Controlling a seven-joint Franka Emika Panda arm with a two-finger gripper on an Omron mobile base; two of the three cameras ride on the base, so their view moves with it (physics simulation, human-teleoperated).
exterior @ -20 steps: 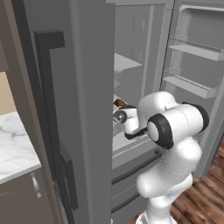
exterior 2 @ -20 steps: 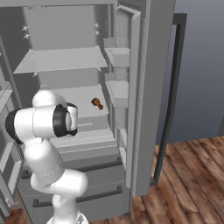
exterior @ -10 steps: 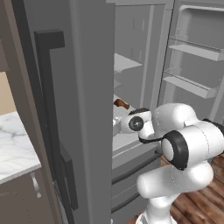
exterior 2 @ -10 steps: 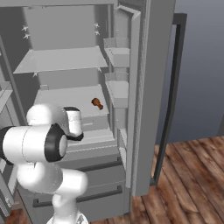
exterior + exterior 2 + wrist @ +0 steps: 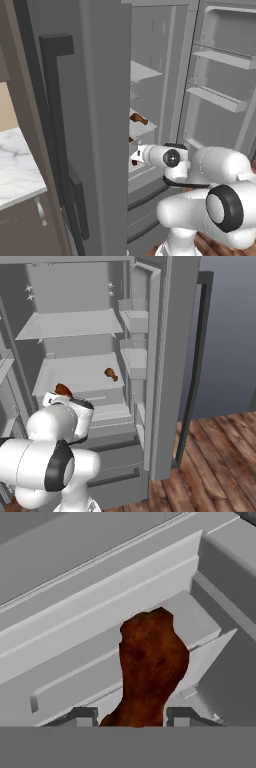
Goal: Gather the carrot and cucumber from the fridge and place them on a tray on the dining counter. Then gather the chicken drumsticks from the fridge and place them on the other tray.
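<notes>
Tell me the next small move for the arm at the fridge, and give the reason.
Probably draw the gripper straight back out of the fridge. In the hand view a chicken drumstick sits between the jaws, apparently gripped, with shelf edges close behind it. A second drumstick lies on the middle shelf.

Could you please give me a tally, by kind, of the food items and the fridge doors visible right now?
Chicken drumsticks: 2, one on the fridge shelf and one between the gripper fingers
Open fridge doors: 2, the left door and the right door
Carrots: 0
Cucumbers: 0
Total: 4
</notes>
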